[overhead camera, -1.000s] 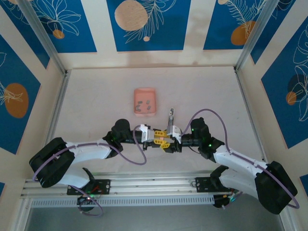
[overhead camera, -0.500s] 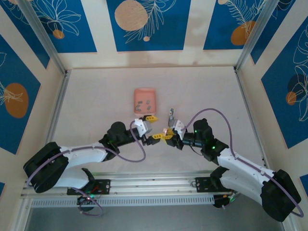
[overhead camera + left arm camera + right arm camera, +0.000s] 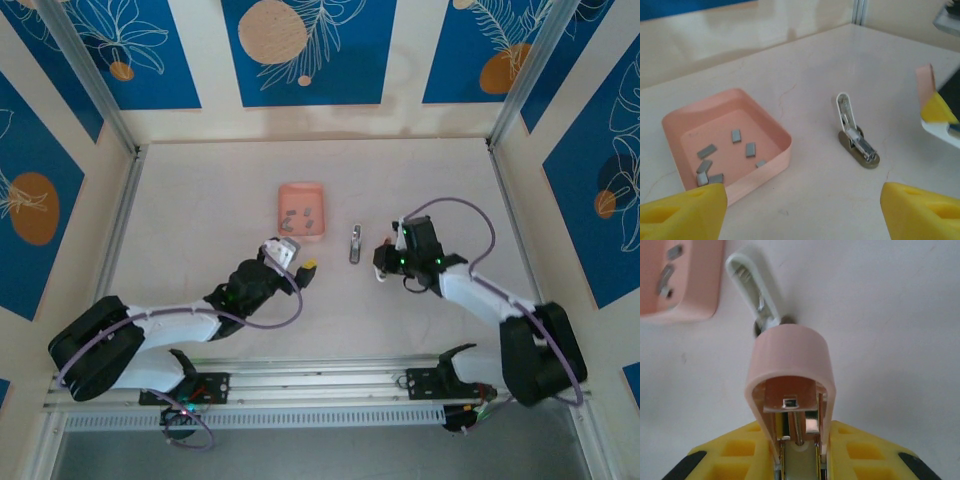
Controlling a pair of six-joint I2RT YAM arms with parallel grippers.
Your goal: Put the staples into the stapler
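My right gripper [image 3: 799, 447] is shut on the stapler [image 3: 790, 360], a pale pink oblong shell with a spring and silver metal inside, its open end facing the camera. In the top view the right gripper [image 3: 386, 262] hovers just right of a slim white-and-silver hinged part [image 3: 355, 243] lying on the table; that part [image 3: 856, 140] rests on a dark oval base. Several grey staples [image 3: 735, 136] lie in the pink tray [image 3: 782, 135]. My left gripper [image 3: 802, 212] is open and holds nothing, just below the tray's near right corner [image 3: 300, 266].
The pink tray [image 3: 300, 187] sits mid-table, left of the silver part [image 3: 752, 277], and its corner [image 3: 690, 310] shows in the right wrist view. Aluminium rails border the table at left [image 3: 125, 215] and right [image 3: 510, 215].
The two grippers met at the table's middle a second ago. The left one has opened and drawn back to the left; the right one has swung right and away, carrying the pink stapler.
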